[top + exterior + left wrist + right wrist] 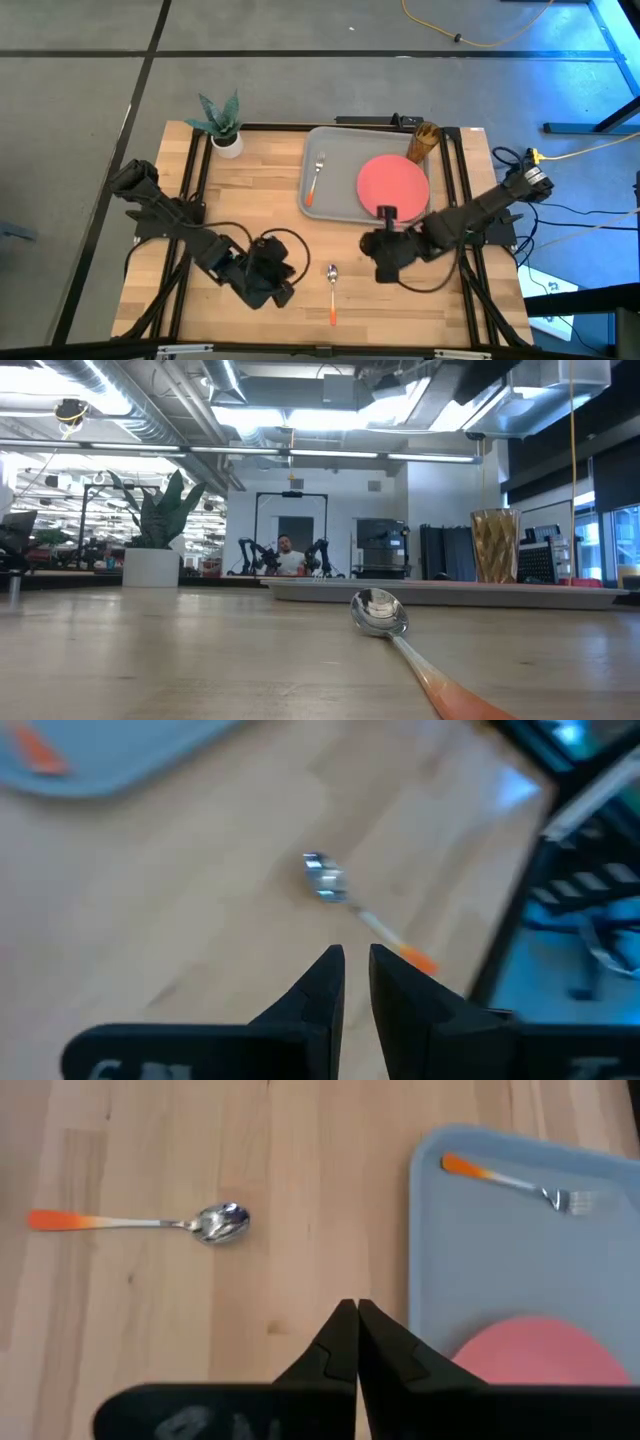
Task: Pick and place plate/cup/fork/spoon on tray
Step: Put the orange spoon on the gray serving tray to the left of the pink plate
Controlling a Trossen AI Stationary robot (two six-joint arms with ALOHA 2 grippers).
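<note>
The spoon (332, 291) lies on the desk near its front edge, between the left gripper (283, 285) and the right gripper (383, 268), touched by neither. The left fingers (322, 988) are slightly parted and empty; the right gripper is clenched, empty. One fork (316, 176) and one plate (393, 183) are on the tray (335, 205); one cup (423, 143) stands at its far right corner.
</note>
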